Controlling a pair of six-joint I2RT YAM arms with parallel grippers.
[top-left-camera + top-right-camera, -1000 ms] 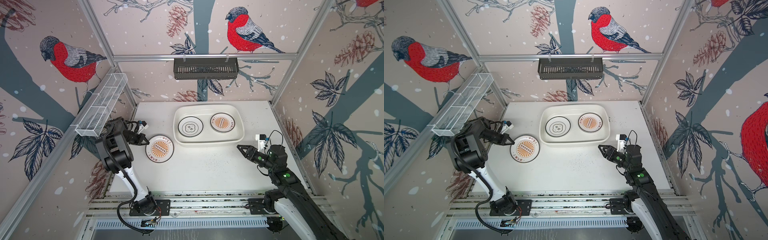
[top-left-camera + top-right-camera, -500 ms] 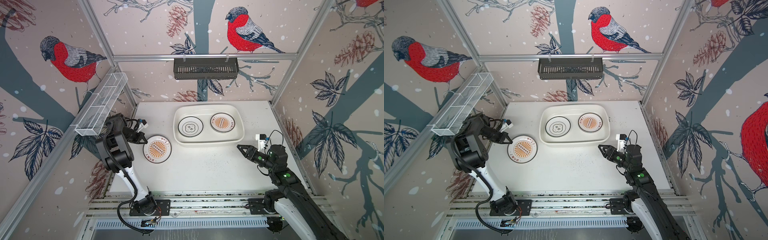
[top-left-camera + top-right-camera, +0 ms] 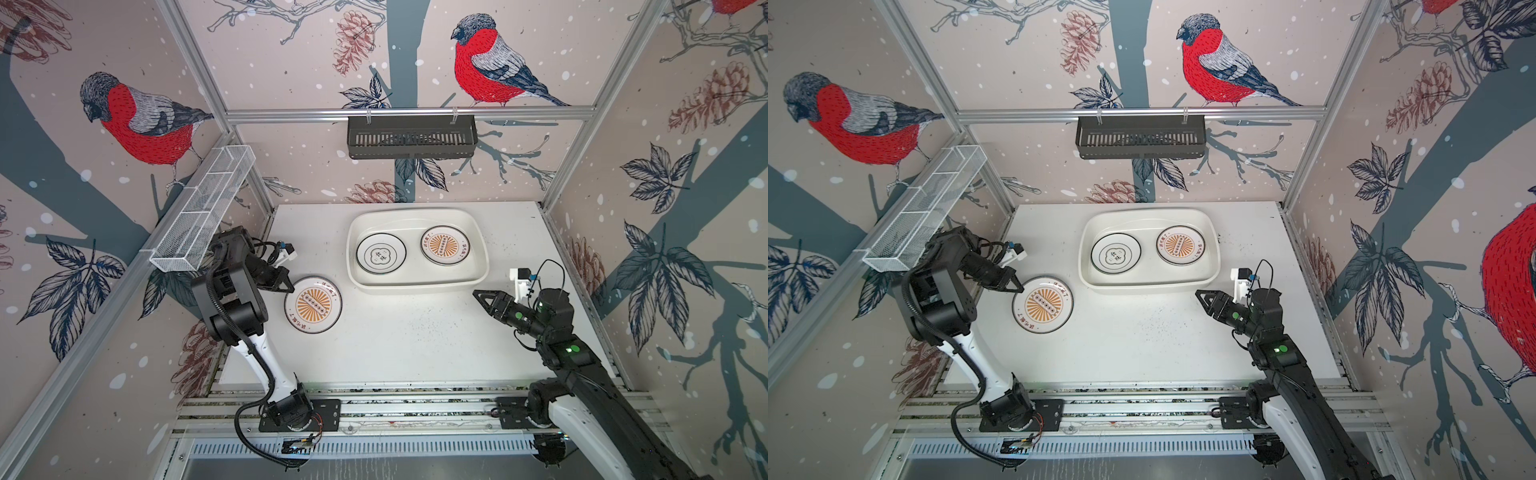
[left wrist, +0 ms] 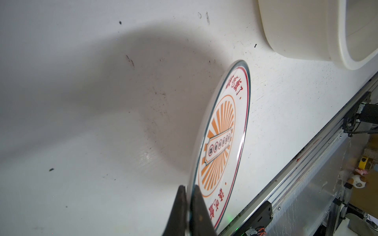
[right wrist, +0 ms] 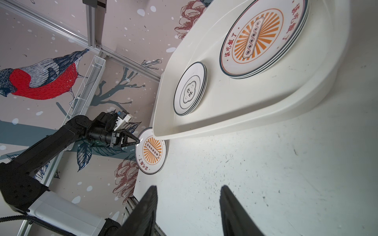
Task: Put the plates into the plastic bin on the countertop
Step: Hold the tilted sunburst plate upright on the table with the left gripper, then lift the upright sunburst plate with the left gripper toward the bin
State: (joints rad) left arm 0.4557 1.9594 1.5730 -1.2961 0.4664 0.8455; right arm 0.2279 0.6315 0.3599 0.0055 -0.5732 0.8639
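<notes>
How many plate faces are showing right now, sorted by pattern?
Orange sunburst: 2 (binned sunburst plate, held sunburst plate in the left pincer)
Black quatrefoil: 1 (quatrefoil plate, in the plastic bin)
Total: 3 faces; both binned ones top stacks I cannot count.

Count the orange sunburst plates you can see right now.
2 faces show. One sunburst plate is pinched at its rim by the left gripper, tilted, left of the plastic bin. One tops the right-hand stack inside the bin; rims beneath it suggest more hidden.
</notes>
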